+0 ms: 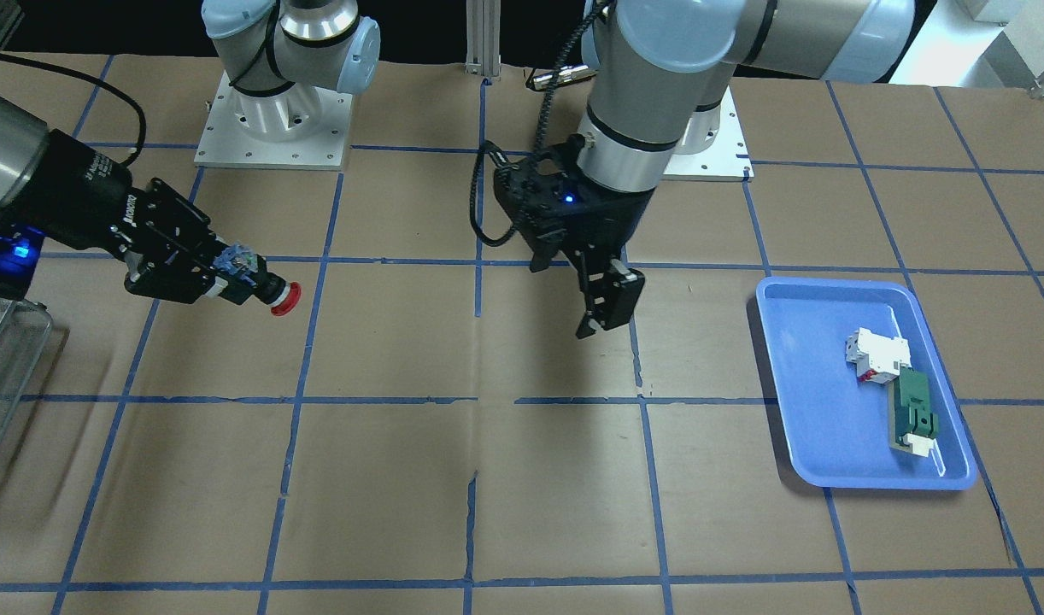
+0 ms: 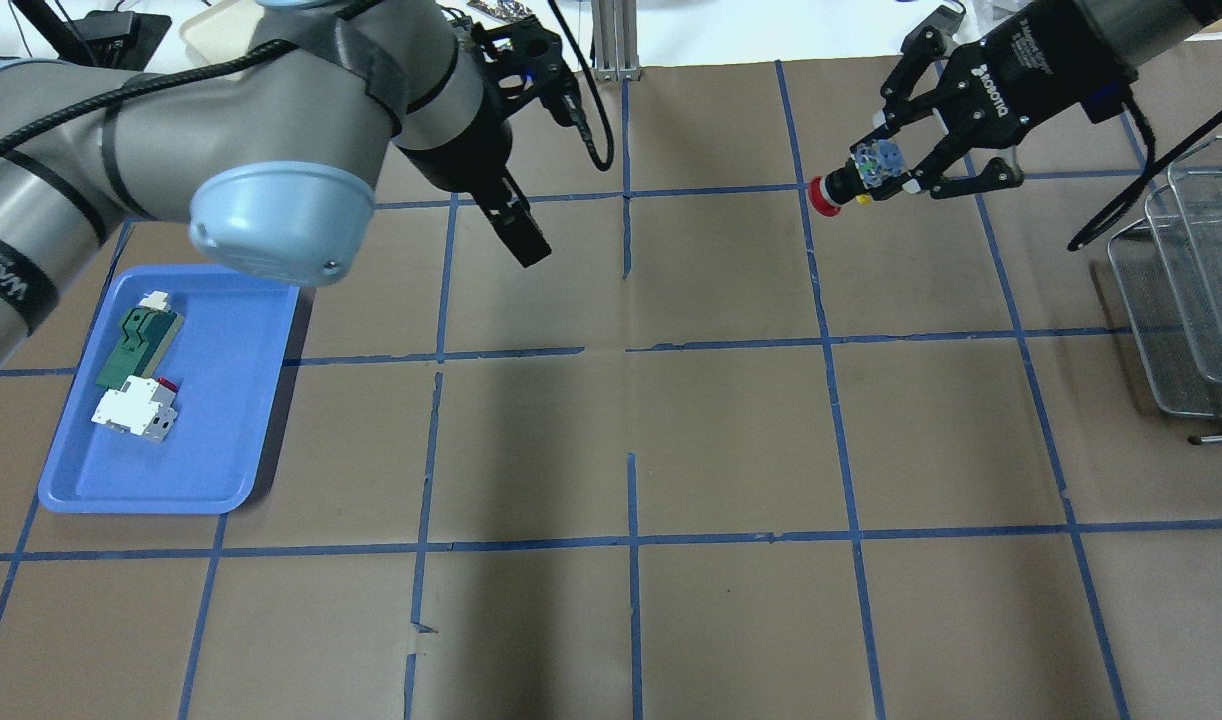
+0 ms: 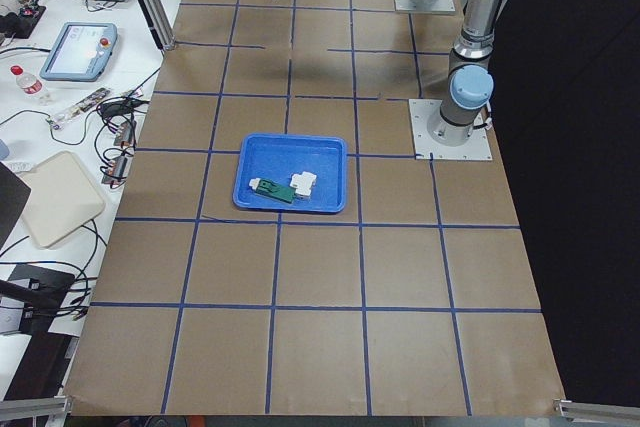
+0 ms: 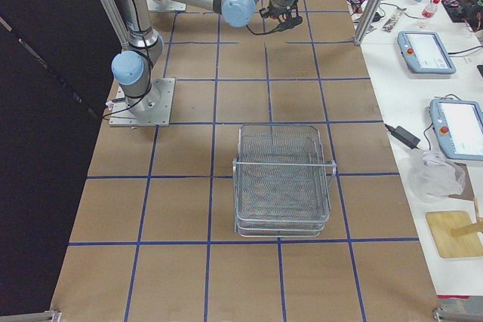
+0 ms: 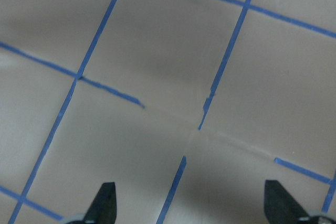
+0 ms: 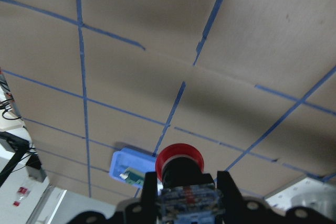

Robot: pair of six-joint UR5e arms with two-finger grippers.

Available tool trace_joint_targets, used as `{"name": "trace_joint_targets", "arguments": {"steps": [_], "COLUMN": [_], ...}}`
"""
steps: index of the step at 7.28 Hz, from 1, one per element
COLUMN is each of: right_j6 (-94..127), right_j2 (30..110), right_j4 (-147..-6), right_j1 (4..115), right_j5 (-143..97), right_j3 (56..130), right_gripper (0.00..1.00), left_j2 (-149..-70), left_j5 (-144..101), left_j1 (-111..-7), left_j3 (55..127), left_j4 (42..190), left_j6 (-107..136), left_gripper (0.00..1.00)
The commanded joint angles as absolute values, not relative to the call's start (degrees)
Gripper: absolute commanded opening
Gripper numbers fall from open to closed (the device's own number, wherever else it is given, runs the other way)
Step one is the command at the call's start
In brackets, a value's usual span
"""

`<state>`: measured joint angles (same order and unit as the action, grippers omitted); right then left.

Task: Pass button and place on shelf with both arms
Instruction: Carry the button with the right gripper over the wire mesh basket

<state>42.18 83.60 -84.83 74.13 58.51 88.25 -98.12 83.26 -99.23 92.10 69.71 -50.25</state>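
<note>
Above the table (image 2: 731, 430), the right claw (image 2: 886, 160) clamps the button (image 2: 837, 189) by its base; left claw (image 1: 609, 309) gapes empty.

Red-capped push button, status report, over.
Right black two-finger gripper shut on red-capped button, off the table. Left gripper open, empty. Nothing seen between button and grey wire shelf.

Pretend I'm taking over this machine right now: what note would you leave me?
Right gripper: shut on the button, held in the air.
Left gripper: open, empty, over the middle of the table.
Shelf: at the table's end on the robot's right, no button on it.
Done: the button seems passed across to the right gripper.
Left: carry it to the shelf and set it down.
</note>
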Motion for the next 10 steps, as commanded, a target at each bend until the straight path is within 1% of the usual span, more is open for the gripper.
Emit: {"name": "trace_joint_targets", "arguments": {"steps": [1,2,4,6,9,10], "right_j6": [22.42,11.71,-6.68,-21.19,-25.66,-25.4], "right_j2": [83.23,83.06,80.96,77.02,73.31,72.6], "right_j4": [-82.1,-81.65,-83.05,-94.78,-105.44,-105.47], "right_j1": [69.02,66.47,61.9,55.84,54.06,54.05], "right_j5": [73.5,82.35,93.47,98.06,97.39,96.77], "right_j3": [85.62,84.13,82.01,82.26,83.14,83.14], "right_gripper": [0.0,0.0,0.0,0.0,0.0,0.0], "left_j2": [-96.51,-96.16,-95.02,-93.35,-92.02,-91.15], "left_j5": [83.24,83.23,84.28,84.98,89.74,89.74], "left_j1": [-91.52,-90.54,-90.44,-90.18,-89.91,-89.3], "left_j3": [93.68,94.39,95.27,95.36,95.01,95.1], "left_j4": [72.25,72.16,72.68,76.27,77.52,77.78], "left_j6": [-49.49,-47.48,-32.78,-28.68,-24.0,-22.69], "left_gripper": [1.0,1.0,1.0,1.0,1.0,1.0]}}
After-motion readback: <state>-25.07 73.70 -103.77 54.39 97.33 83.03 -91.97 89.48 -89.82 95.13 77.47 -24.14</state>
